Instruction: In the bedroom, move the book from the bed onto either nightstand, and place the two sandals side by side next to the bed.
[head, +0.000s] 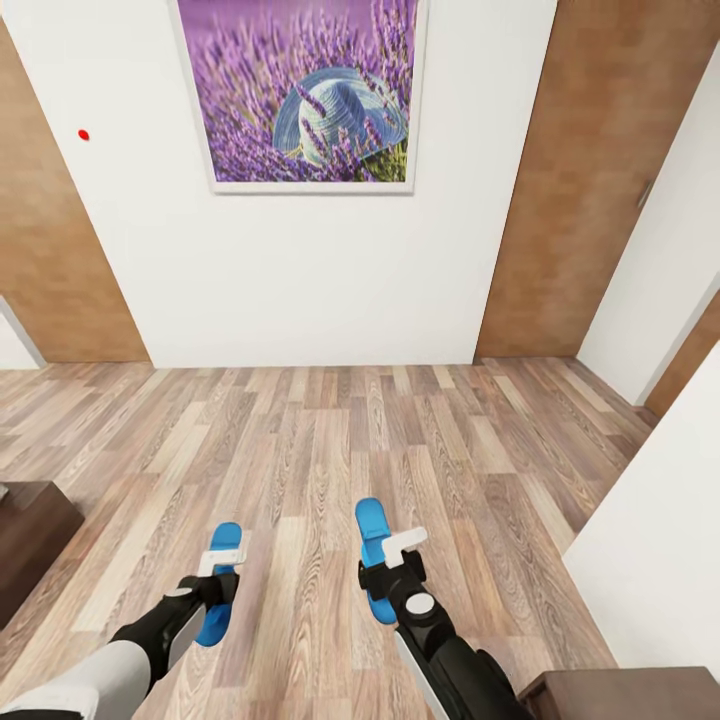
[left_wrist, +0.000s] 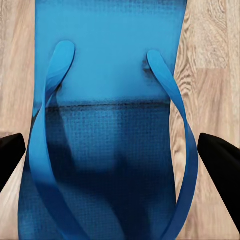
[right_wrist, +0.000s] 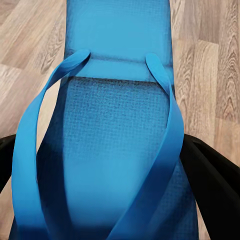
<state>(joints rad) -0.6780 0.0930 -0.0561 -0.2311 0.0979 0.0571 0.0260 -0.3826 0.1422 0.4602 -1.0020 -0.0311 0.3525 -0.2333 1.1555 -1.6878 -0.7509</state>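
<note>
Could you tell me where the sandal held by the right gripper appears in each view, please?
Head view: the right sandal sits low, just right of centre, in the right gripper.
Right wrist view: the same sandal runs up the middle between the dark fingers.
Left wrist view: that blue sole is the other sandal.
Shared landmark: the wood-plank floor.
</note>
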